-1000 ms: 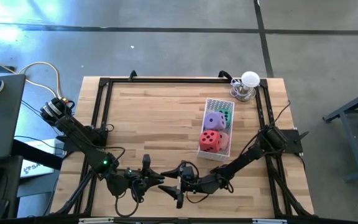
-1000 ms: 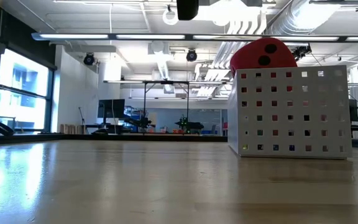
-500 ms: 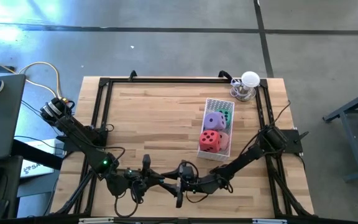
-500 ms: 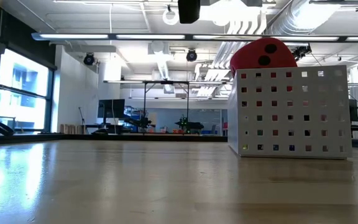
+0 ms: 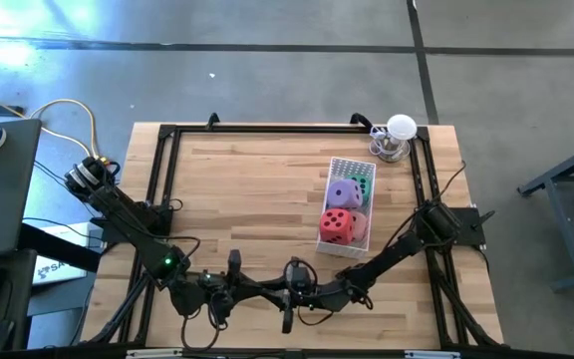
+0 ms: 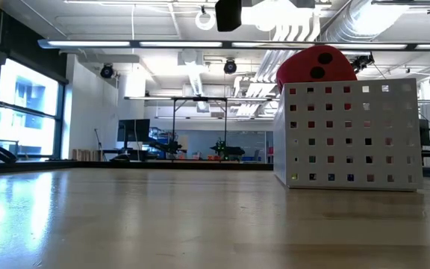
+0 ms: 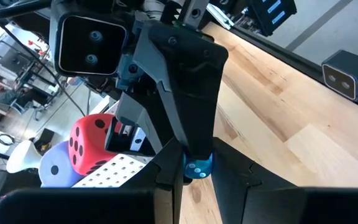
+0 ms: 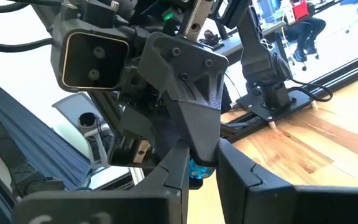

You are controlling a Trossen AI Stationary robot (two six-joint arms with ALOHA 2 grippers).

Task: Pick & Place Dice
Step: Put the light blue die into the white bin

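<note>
Desk (image 5: 247, 189): pale wood inside a black frame, and all the action is at the near edge.
Left tool (image 5: 263, 292): tip to tip with its partner, drawn narrow, looks pinched on a small blue die (image 7: 197, 168).
Right tool (image 5: 276, 293): nose-on to the left one, closed down narrow on that same die from the other side. That's a die between them, not a bead!
Basket (image 5: 352, 249): white, perforated, farther back toward the right side, well apart from both tools.
Dice: a small blue one between the tools, the other four in the basket. Red die (image 5: 337, 224) sits at its near end, poking above the rim, with the pink die (image 5: 360, 211) tucked beside it, then purple die (image 5: 344, 192) and green die (image 5: 364, 184) behind.
Handling: likely light, squashy foam, nothing fragile.
Hold: I'd say jaws wide, across two opposite flat faces, red first.
</note>
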